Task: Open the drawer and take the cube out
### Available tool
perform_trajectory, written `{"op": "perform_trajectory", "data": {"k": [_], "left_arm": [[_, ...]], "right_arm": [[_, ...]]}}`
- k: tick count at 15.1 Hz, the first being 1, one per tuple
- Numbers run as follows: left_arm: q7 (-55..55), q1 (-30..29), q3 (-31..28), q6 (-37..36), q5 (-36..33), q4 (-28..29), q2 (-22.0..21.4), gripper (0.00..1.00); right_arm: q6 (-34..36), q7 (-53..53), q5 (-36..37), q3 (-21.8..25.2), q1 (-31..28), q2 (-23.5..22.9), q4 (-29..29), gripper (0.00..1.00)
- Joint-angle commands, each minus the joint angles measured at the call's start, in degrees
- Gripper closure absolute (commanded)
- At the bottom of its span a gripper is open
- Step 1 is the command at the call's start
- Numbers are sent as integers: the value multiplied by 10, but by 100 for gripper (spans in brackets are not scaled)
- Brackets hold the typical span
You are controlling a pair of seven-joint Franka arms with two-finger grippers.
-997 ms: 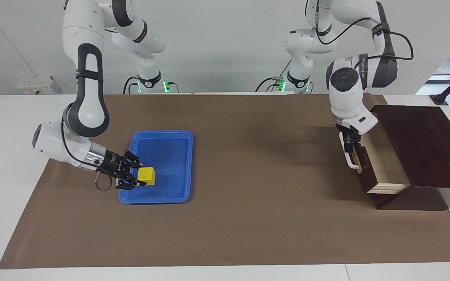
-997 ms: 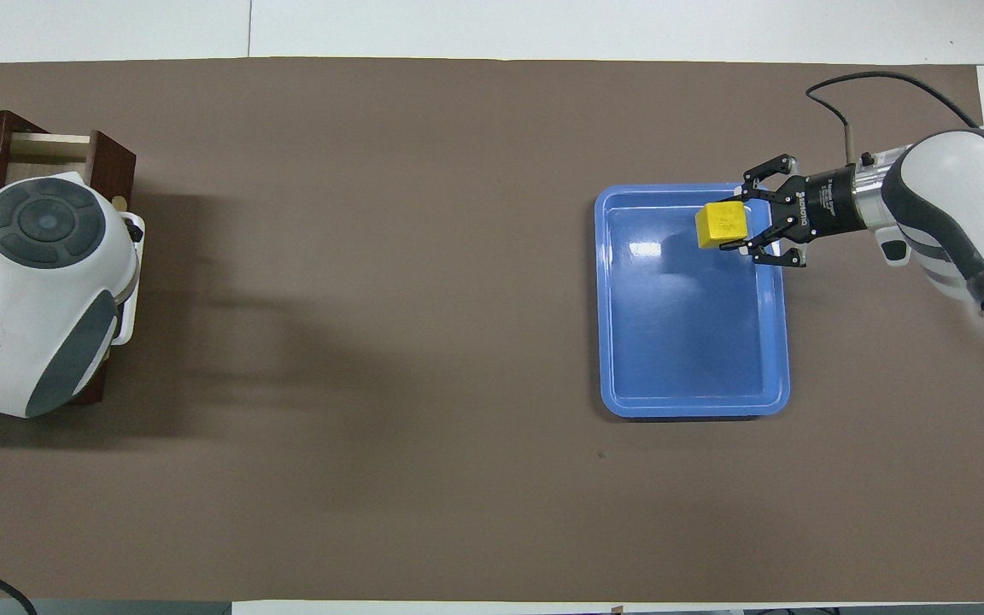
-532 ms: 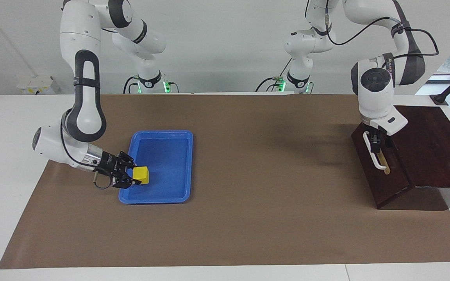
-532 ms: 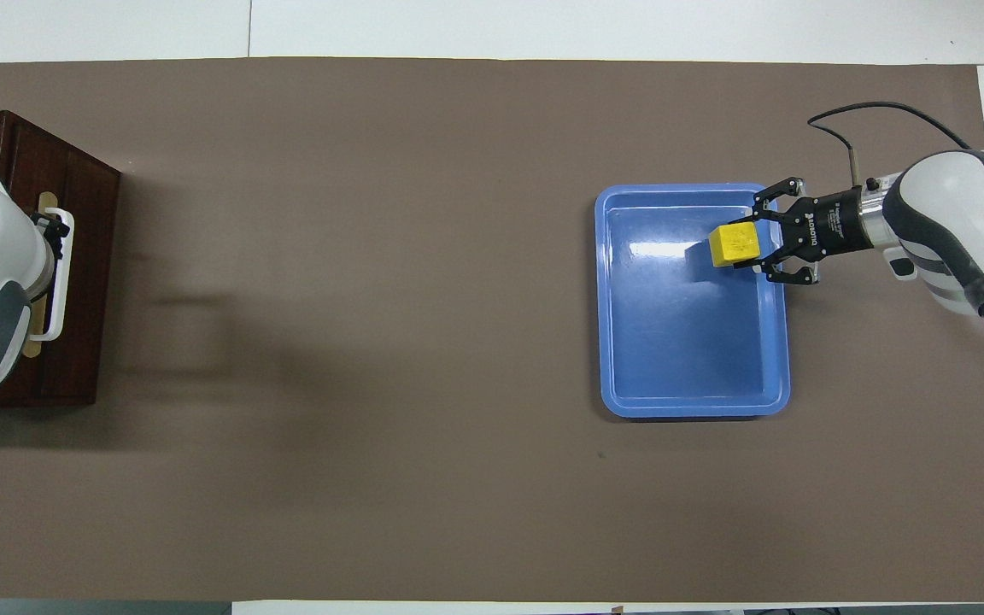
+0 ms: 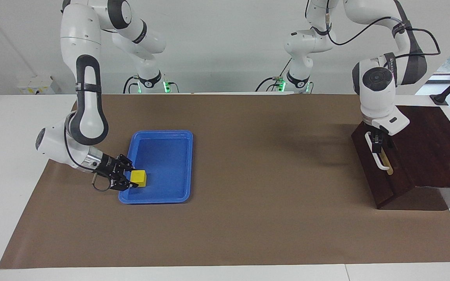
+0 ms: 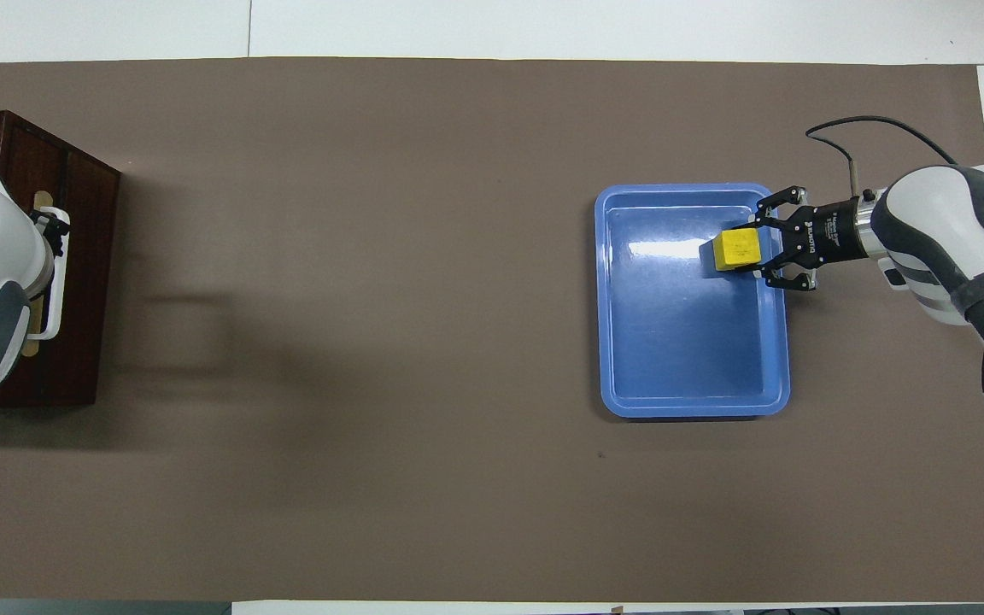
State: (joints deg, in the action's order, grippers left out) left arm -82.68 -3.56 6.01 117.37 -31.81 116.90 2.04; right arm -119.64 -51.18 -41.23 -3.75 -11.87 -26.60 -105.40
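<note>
Worktop (image 5: pixel 225 234), covered by a brown mat. Landmark: the blue tray (image 5: pixel 178 168).

Dark wooden box (image 5: pixel 428 148) sits well apart from the tray, at my left arm's end of the worktop. Its drawer (image 5: pixel 377 175) is pushed in flush, dark front facing the tray, white bar handle (image 5: pixel 377 156) on a tan strip.

My left arm comes down over the drawer front. Left end effector (image 5: pixel 377 146) is at the handle, fingers standing wide about the bar; whether they press on it I cannot tell.

My right arm reaches in low at the tray's outer long side, toward the right arm's end of the worktop. Right end effector (image 5: pixel 128 178) lies across the tray's rim, pinching the cube (image 5: pixel 138 178) between its fingertips, outer links splayed.

Cube: small, yellow, inside the tray, close to the rim on the right arm's side and in the half farther from the robots. Bottom looks down on the tray floor or just above it; contact not certain.
</note>
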Motion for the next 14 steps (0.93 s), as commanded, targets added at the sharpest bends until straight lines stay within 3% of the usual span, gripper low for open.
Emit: {"op": "perform_trajectory", "data": {"k": [1, 3, 4, 6, 7, 14], "left_arm": [[9, 34, 1, -13, 28, 4, -14, 0], [12, 56, 3, -38, 72, -20, -18, 0], [28, 68, 4, -44, 96, -29, -25, 0], [111, 87, 4, -74, 150, -55, -36, 0], [157, 91, 3, -96, 178, -78, -37, 0], [451, 94, 2, -274, 279, -223, -36, 0]], "right_arm": [[-10, 10, 2, -5, -1, 8, -18, 100], [-10, 10, 3, -4, 0, 9, -18, 100], [-9, 11, 4, -4, -1, 10, -18, 85], [-3, 13, 6, -4, -2, 11, -18, 11], [-2, 12, 6, -4, -4, 11, -17, 0], [43, -42, 11, -4, -1, 37, 6, 0]]}}
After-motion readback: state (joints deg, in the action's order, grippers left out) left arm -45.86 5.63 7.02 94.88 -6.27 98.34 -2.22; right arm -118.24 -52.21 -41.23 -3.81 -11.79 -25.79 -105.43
